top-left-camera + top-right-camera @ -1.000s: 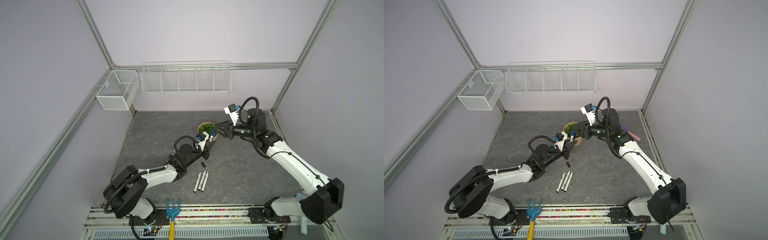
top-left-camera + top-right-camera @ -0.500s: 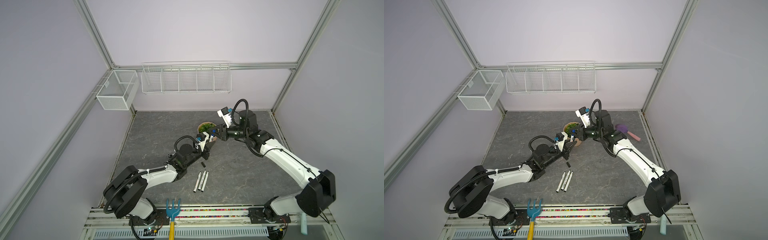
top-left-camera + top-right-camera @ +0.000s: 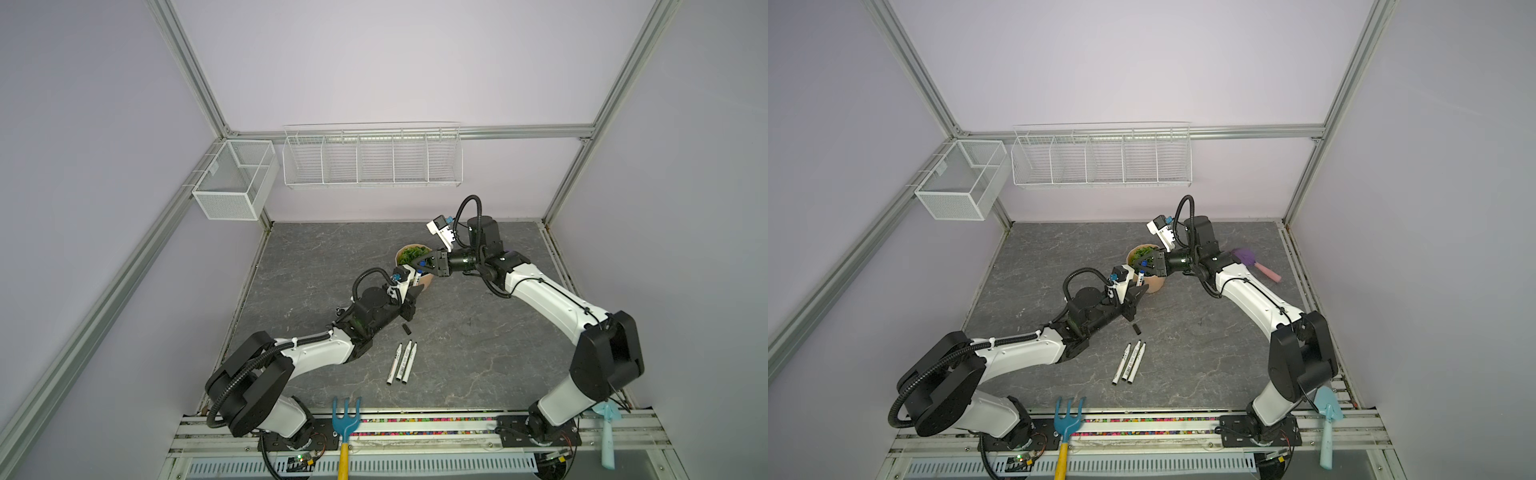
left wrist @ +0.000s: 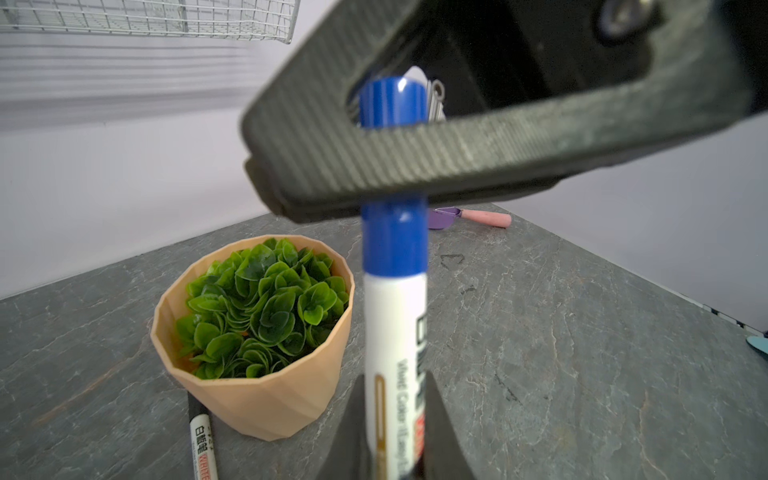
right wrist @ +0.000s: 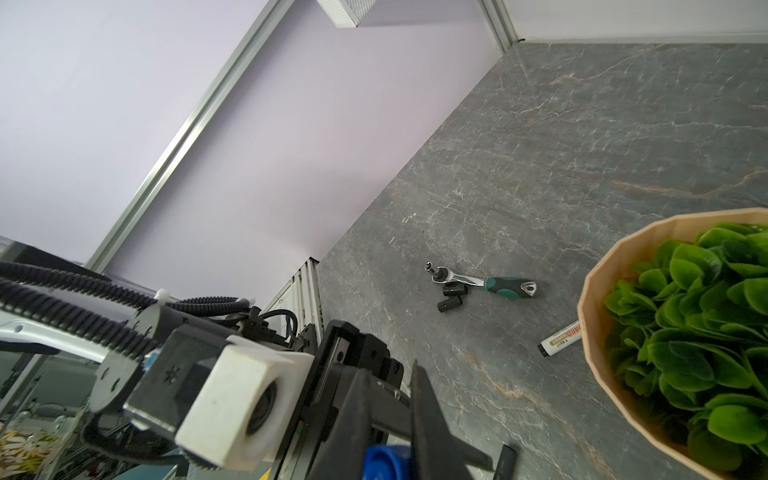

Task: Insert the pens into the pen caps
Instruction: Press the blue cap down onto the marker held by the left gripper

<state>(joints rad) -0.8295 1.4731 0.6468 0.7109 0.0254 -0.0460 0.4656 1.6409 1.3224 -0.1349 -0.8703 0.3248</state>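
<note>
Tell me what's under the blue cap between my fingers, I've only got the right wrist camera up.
Observer: The blue cap sits on the end of a white pen. The left wrist view shows them joined.
Operator: Who's holding that pen?
Observer: The left gripper, shut on its barrel, away from the cap.
Operator: Any pens I can't see?
Observer: Yes, three pens lie side by side on the table, toward the robot's side, in both top views.
</note>
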